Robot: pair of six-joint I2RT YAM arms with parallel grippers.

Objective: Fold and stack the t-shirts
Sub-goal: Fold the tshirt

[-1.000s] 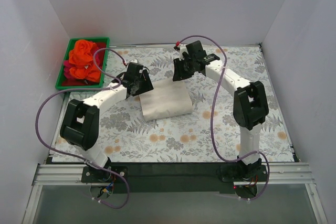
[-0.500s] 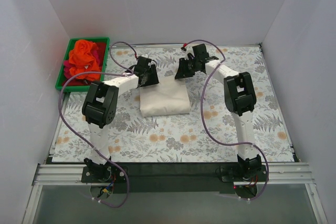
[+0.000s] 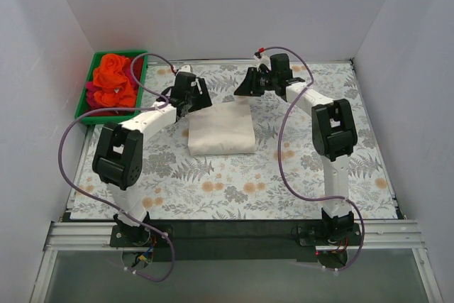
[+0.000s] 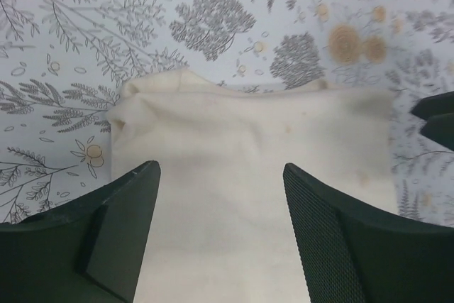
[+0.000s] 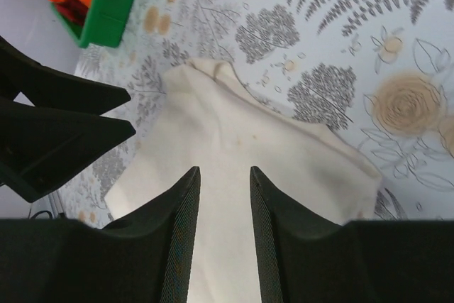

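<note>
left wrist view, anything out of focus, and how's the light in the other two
Left wrist view: tablecloth print crisp, cream t-shirt pale with faint folds, left fingers dark, edges slightly soft. Right wrist view: right fingers near-black, little detail; print a bit soft. Top external view: even diffuse light, soft shadows, no glare.

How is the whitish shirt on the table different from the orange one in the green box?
The cream shirt is folded into a neat flat rectangle; the orange shirt is scrunched in a heap. The cream shirt lies on the flowery tablecloth, while the orange shirt sits in the green bin at the far left corner. The cream shirt is pale, the orange shirt bright. Both are soft cloth.
</note>
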